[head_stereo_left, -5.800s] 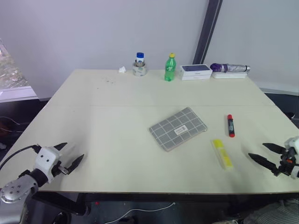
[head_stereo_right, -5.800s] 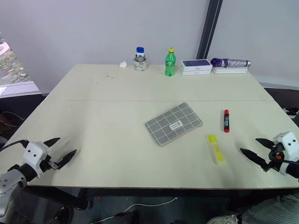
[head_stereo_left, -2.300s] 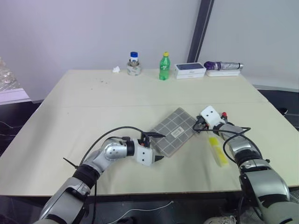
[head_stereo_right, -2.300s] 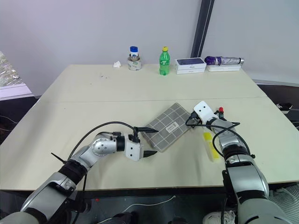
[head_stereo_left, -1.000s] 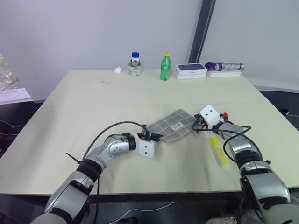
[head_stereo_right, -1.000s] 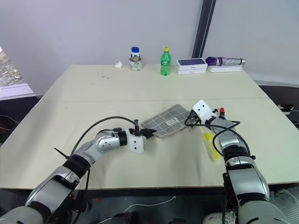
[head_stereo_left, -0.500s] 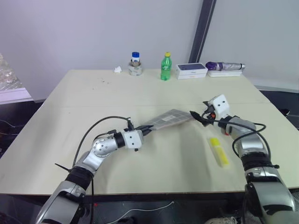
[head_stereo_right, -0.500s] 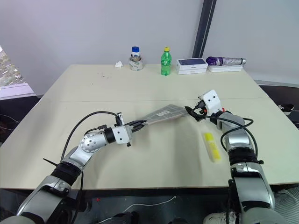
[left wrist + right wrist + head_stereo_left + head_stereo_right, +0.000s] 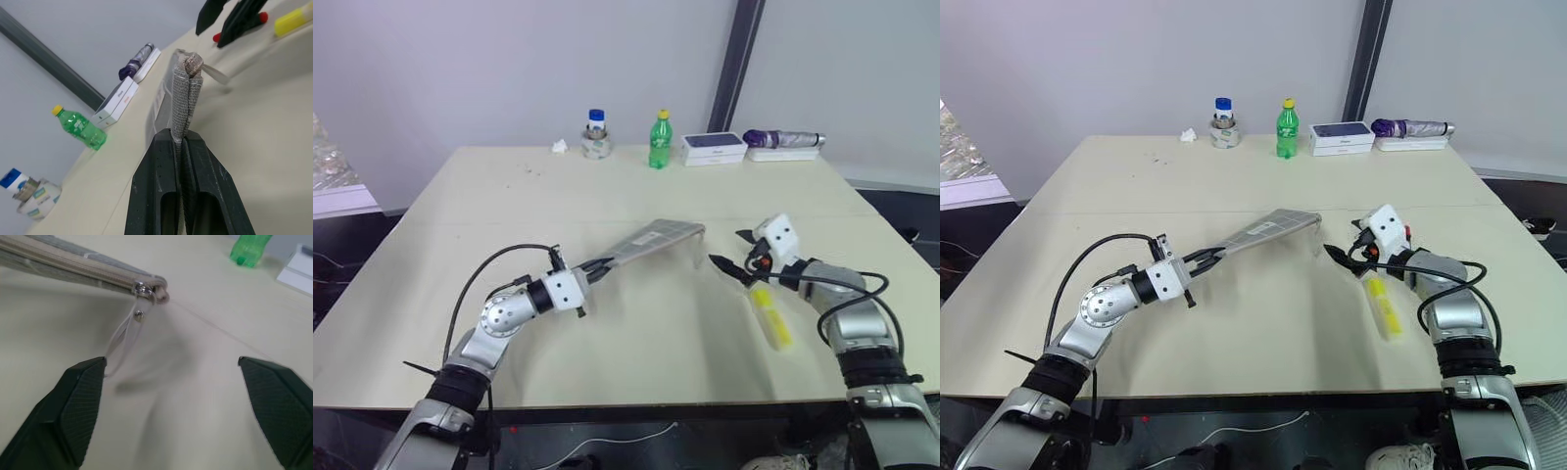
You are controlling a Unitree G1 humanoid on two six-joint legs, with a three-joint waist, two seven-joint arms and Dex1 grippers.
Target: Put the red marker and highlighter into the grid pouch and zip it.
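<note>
Clamped on the limp grid pouch (image 9: 646,240), our left gripper (image 9: 599,269) lifts it; our right gripper (image 9: 728,252) gapes beside its dangling zipper pull (image 9: 122,339), our likeliest hold.

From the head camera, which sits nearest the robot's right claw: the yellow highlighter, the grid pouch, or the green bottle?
Measured from the right claw:
1. Highlighter, on the table just beside it.
2. Grid pouch, lifted, toward the middle.
3. Green bottle, at the table's far edge.
</note>
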